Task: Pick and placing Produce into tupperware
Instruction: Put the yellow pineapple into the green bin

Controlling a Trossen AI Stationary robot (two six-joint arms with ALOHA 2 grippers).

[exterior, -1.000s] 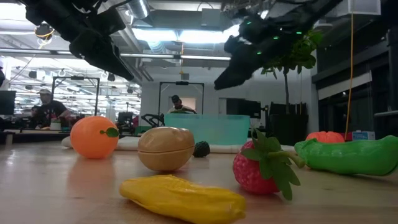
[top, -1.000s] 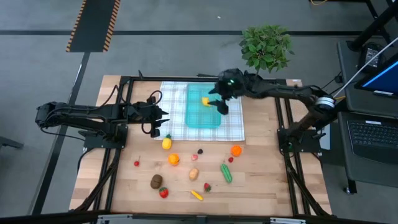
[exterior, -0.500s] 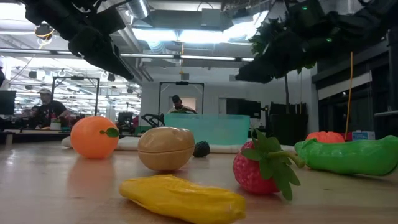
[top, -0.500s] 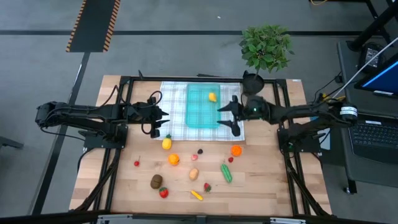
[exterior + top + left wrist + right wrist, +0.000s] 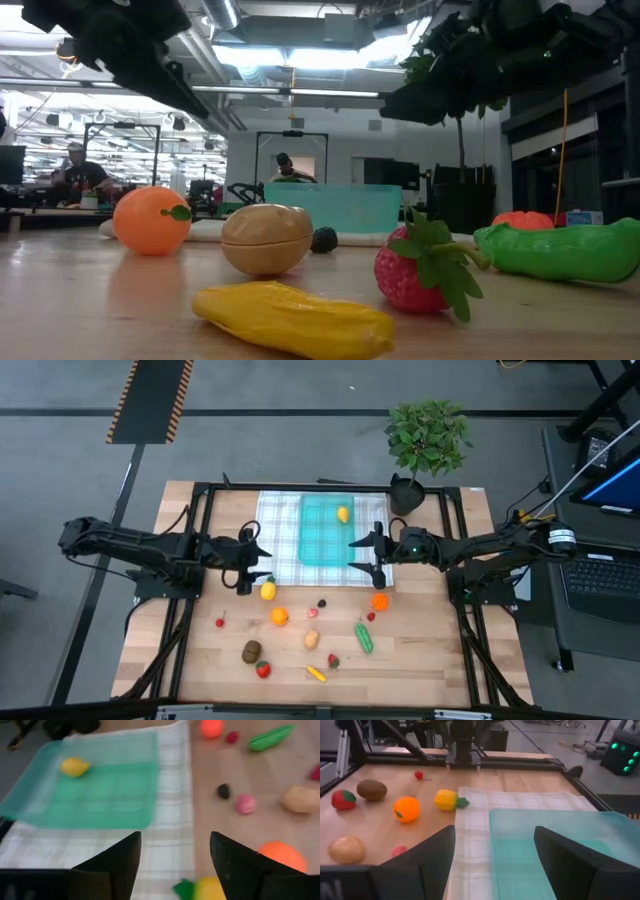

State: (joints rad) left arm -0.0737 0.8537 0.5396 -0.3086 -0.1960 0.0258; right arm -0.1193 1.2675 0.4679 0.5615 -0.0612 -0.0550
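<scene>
The teal tupperware lies on a checked cloth, with one yellow lemon inside near its far right corner. The rest of the produce lies on the wood nearer me: a pineapple, two oranges, a cucumber, a potato, a kiwi and a strawberry. My left gripper hangs open over the cloth's near left corner, just beyond the pineapple. My right gripper hangs open at the tupperware's near right corner.
A potted plant stands at the far right, behind the cloth. Small pieces, among them a red cherry and a dark berry, are scattered among the produce. The black frame rails run round the work area.
My right gripper has drawn back from over the tupperware to its near right corner and sunk lower, staying open; the lemon lies in the tupperware. My left gripper has swung toward the near edge, closer to the pineapple, and its fingers stand wider apart.
</scene>
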